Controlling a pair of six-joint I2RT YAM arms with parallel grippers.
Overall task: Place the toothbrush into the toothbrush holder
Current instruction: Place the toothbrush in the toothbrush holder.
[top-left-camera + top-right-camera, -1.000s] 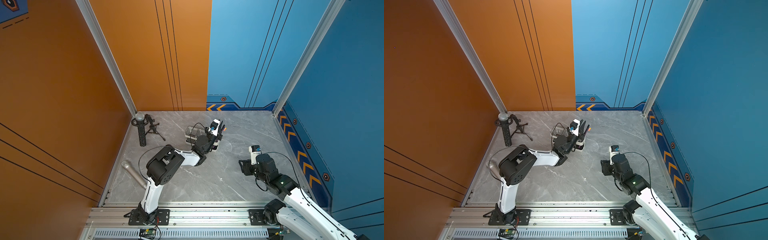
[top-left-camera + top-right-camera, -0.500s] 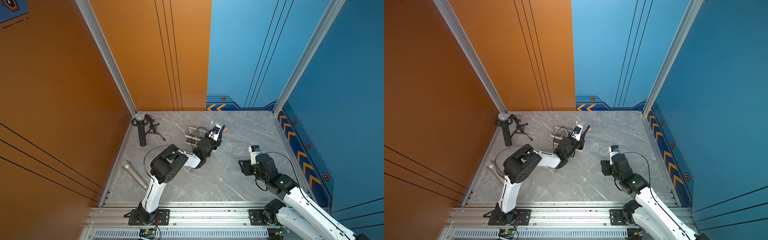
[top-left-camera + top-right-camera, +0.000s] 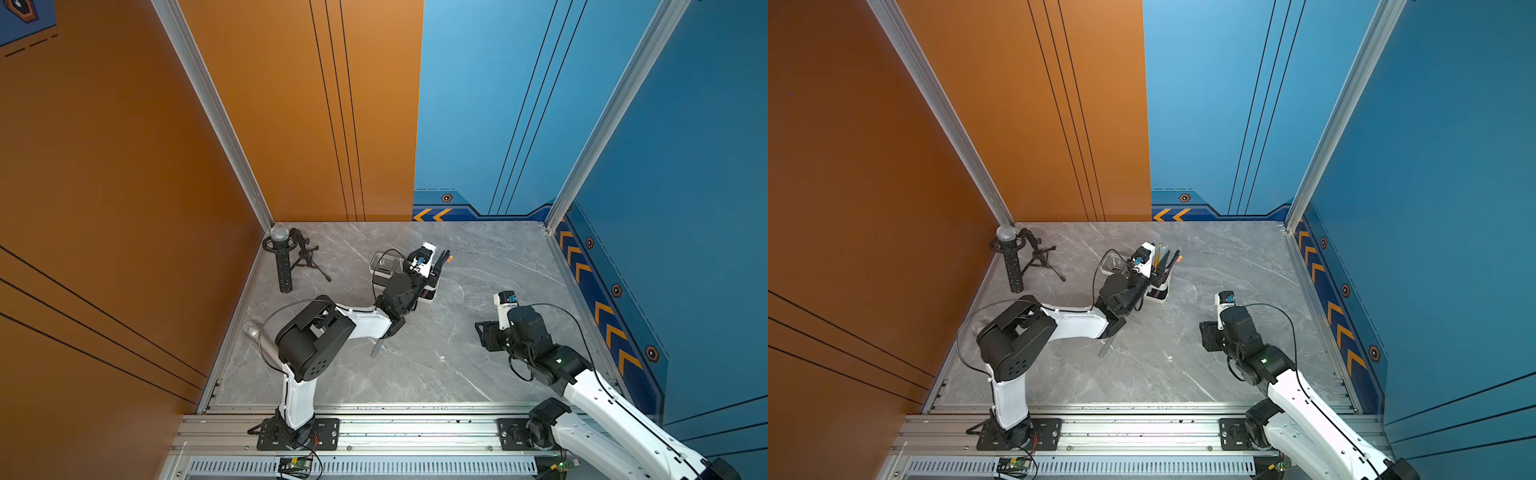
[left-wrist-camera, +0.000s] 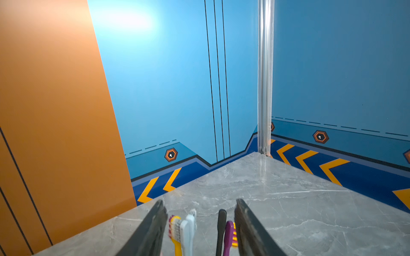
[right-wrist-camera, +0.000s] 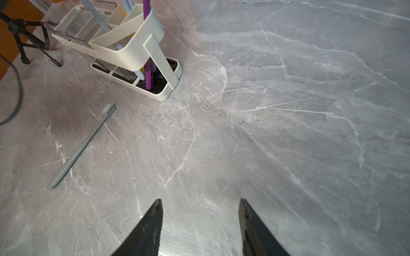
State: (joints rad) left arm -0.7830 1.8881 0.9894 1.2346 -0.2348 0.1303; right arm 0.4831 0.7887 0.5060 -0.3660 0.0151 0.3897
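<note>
We see left gripper (image 4: 200, 201) spread around brushes (image 4: 187, 230) in holder (image 5: 137, 51), gripping none | right gripper (image 5: 200, 200) spread, empty | toothbrush (image 5: 80, 147) flat on bench (image 5: 288, 110).

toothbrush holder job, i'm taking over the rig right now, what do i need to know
Left gripper: open above the toothbrush holder, jaws either side of four standing toothbrushes, clamping none.
Right gripper: open, empty, over bare table.
Done: those four stand in the holder.
To do: a grey toothbrush lies flat on the table beside the holder; pick it up and stand it in.
</note>
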